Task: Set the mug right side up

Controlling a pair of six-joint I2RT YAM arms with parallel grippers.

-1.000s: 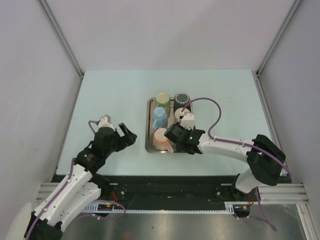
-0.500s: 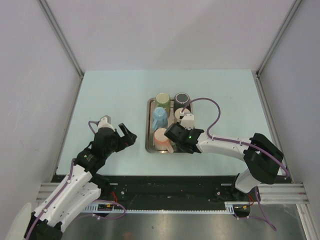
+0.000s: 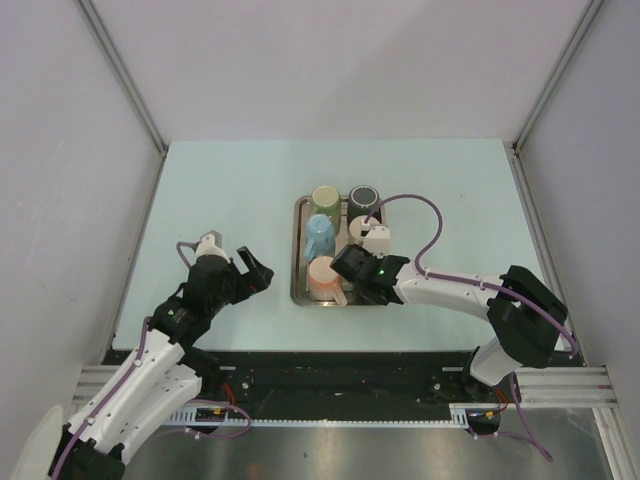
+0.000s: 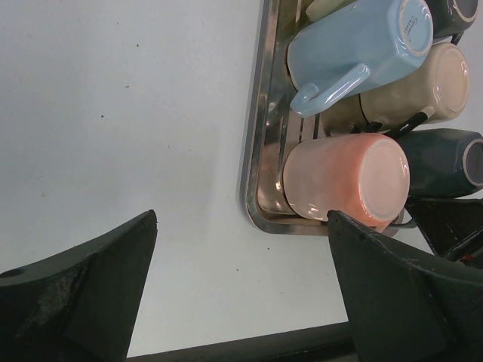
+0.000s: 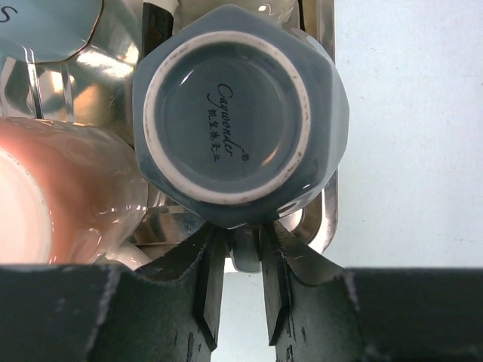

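The pale green table (image 3: 230, 190) is carrying a metal tray (image 3: 297, 262) crowded with mugs. The left gripper (image 3: 257, 270) is hanging over bare table to the tray's left, its jaws spread wide and holding nothing. In the tray's near right corner the dark blue-grey mug (image 5: 234, 113) is sitting base up, its printed underside facing the right wrist camera, just beside an upturned pink mug (image 4: 347, 181). The right gripper (image 5: 241, 245) is reaching in low, its 2 fingers drawn narrow on either side of the mug's handle (image 5: 244, 256); whether they are pressing it I cannot tell.
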